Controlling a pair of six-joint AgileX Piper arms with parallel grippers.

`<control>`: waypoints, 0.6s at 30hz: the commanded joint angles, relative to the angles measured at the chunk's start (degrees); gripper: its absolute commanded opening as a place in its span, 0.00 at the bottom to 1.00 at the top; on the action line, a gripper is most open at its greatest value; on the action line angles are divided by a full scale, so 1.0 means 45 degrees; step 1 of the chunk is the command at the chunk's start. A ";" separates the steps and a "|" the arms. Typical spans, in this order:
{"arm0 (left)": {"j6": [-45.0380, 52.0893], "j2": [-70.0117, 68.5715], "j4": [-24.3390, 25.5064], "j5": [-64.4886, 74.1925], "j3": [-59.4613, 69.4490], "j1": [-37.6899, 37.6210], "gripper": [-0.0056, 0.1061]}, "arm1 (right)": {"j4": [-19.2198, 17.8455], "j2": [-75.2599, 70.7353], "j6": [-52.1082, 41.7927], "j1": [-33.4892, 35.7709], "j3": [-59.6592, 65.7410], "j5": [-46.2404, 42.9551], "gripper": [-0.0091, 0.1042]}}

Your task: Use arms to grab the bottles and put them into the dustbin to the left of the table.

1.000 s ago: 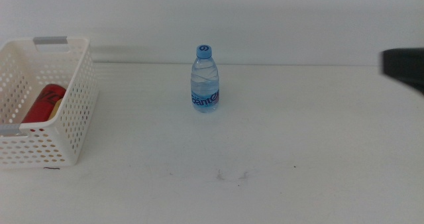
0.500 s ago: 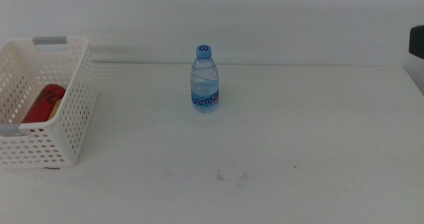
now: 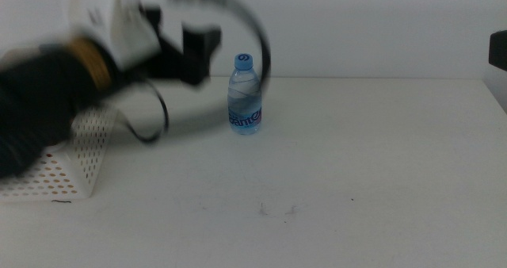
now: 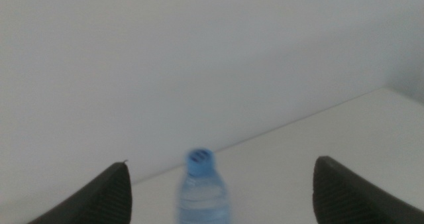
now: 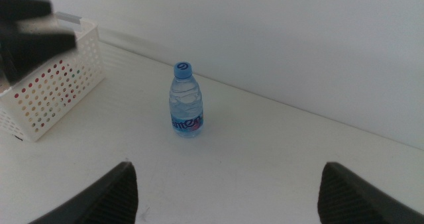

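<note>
Bottles on the table: I count one, a clear water bottle (image 3: 245,94) with a blue cap, standing upright toward the far edge, a little left of the middle.
Table: one plain white table (image 3: 372,165); a few faint dark scuffs (image 3: 277,211) lie near the front edge.
Dustbin: one white perforated dustbin (image 3: 63,161) at the left edge of the table; my left arm (image 3: 47,86) covers most of it in the middle view, so I cannot tell what is inside. My right wrist camera sees red through the holes in its side.
Left gripper: my left gripper (image 3: 198,55) is blurred, up above the table between the dustbin and the water bottle, still well short of the bottle and not touching it. My left wrist camera shows both jaws spread wide, the bottle's cap between them and farther off, nothing held.
Right gripper: my right gripper (image 5: 225,187) waits off toward the right edge, jaws wide apart and empty.
</note>
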 commanded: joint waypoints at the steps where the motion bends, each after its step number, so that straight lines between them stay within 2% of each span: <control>1: -0.2942 0.0715 0.1902 -0.4757 0.2146 0.0243 0.89 | 0.0007 -0.0020 -0.0019 0.0049 -0.0087 -0.0156 0.74; 4: -0.2820 0.2322 0.1667 -0.6360 0.3129 0.0441 0.89 | -0.0022 -0.0020 -0.0019 0.0049 -0.0087 -0.0156 0.74; 11: -0.2789 0.5661 0.1485 -0.9140 0.3141 0.0441 0.89 | -0.0021 -0.0020 -0.0019 0.0049 -0.0087 -0.0124 0.74; 15: -0.2431 0.6913 0.0744 -1.0014 0.3008 0.0472 0.89 | -0.0021 -0.0020 -0.0019 0.0049 -0.0087 -0.0124 0.74; 18: -0.2155 0.7744 0.0717 -1.0387 0.2556 0.0709 0.89 | -0.0021 -0.0020 -0.0019 0.0049 -0.0087 -0.0124 0.74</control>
